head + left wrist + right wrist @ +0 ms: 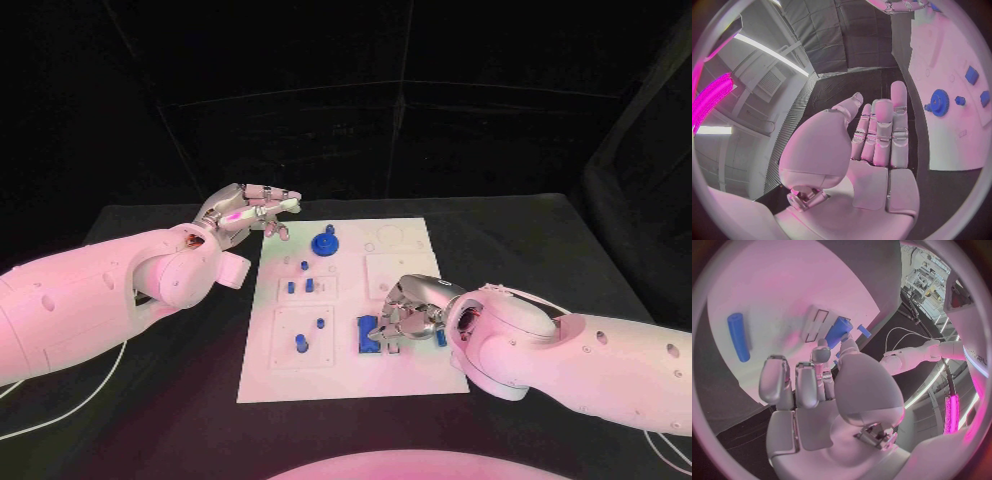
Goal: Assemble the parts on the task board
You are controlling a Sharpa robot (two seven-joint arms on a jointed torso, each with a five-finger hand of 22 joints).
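Nearest the head camera, the right hand [408, 313] is seen lowered over the near right part of the white task board [411, 380], its fingers curled down around a blue block [368, 335]; whether the block is actually gripped cannot be told. Just beside the hand's other side, a small blue piece [440, 338] is seen on the board. From the right wrist, a blue cylinder [738, 336] is shown lying flat on the board, apart from the fingers [772, 380].

Black worktop [562, 240] is spread around the board, and black drapes [433, 90] are hung behind it as a backdrop. White cables [58, 395] are trailed across the worktop beneath the left arm.

Further back, the left hand [248, 213] is held above the worktop beside the board's far left corner, nothing in it, its fingers laid straight and side by side in the left wrist view. A blue gear [327, 243] is seated on the far part of the board, with several small blue pegs [303, 287] standing between it and the near edge.
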